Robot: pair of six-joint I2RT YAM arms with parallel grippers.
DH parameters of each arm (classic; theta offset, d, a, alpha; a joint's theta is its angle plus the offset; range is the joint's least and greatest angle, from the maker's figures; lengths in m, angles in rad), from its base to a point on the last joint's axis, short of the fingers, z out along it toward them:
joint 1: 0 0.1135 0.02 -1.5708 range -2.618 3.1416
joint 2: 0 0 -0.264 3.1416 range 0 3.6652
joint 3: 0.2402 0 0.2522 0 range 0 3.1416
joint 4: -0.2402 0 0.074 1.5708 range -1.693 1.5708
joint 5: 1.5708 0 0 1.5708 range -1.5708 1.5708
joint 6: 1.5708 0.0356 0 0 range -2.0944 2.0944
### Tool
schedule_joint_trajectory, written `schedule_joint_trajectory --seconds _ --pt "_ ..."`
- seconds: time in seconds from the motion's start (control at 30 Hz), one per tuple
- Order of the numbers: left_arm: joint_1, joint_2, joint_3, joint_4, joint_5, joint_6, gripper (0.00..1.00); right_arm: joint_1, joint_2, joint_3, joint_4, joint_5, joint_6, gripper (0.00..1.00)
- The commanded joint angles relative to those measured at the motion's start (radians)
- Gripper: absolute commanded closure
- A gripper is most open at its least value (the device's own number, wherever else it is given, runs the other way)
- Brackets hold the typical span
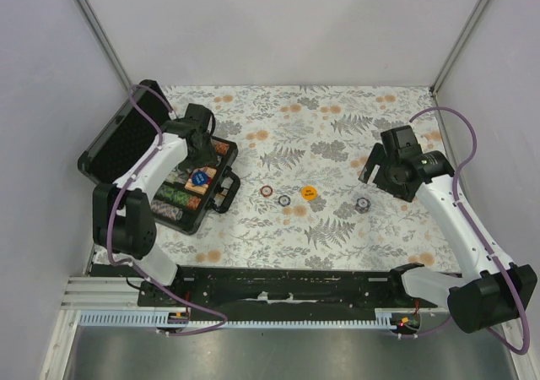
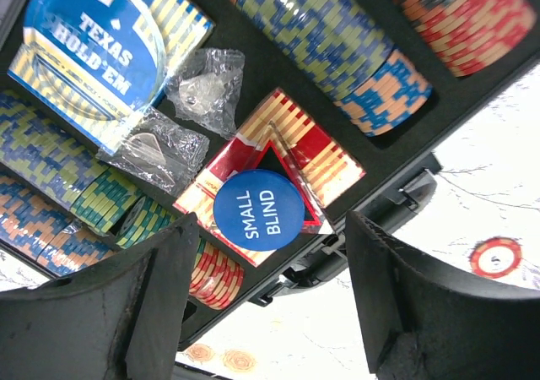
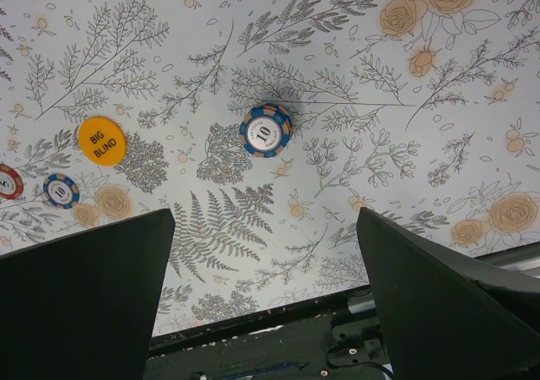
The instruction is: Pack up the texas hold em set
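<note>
The case point(image 1: 114, 148) lies open at the far left of the table point(image 1: 337, 118), its lid thrown back to the left. Its tray holds rows of chips point(image 2: 329, 34) and a red card box point(image 2: 329, 165). The blue button point(image 2: 259, 209) rests on that box beside a triangle point(image 2: 283, 156).

Four pieces are not yet packed. They lie loose in a line running left to right, to the right of the case. From the left they are a red chip point(image 1: 267, 191), a dark chip point(image 1: 284, 200), the orange button point(image 3: 102, 141) and, well apart from those, a 10 chip point(image 3: 266, 130).

All four are round and flat, so none has a long axis to line up with. What matters is side and reach. The 10 chip sits just ahead of my right gripper point(image 3: 266, 219), centred between the fingers, and the orange button is off to its left. I judge my right arm the nearer one for both. The red and dark chips lie closer to the case and to my left arm.

My left gripper point(image 2: 272, 228) hangs over the near right part of the tray, right above the blue button. Its jaws are well apart, with nothing held and nothing touched. My right gripper is spread as wide as it goes. It hovers above the table and is also empty.
</note>
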Motion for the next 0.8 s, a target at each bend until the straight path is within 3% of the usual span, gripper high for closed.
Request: schedule_joint_trajectory --seconds 0.0,0.1,0.23,0.57,0.77 --pt "-0.007 -0.089 0.069 -0.003 0.026 0.041 0.22 -0.003 -0.004 0.017 0.024 -0.01 -0.005 0.03" --pt "-0.047 -0.103 0.074 0.011 0.063 0.061 0.19 -0.003 -0.007 0.016 0.025 -0.012 -0.005 0.03" --pt "-0.181 -0.074 0.083 0.054 0.088 0.075 0.16 -0.003 0.002 0.017 0.025 -0.015 -0.004 0.03" --pt "-0.56 0.214 0.248 0.111 0.069 0.106 0.11 -0.006 -0.027 0.054 0.006 -0.025 -0.005 0.03" --pt "-0.634 0.354 0.313 0.176 0.172 0.133 0.12 -0.012 -0.05 0.082 -0.034 0.05 -0.02 0.02"
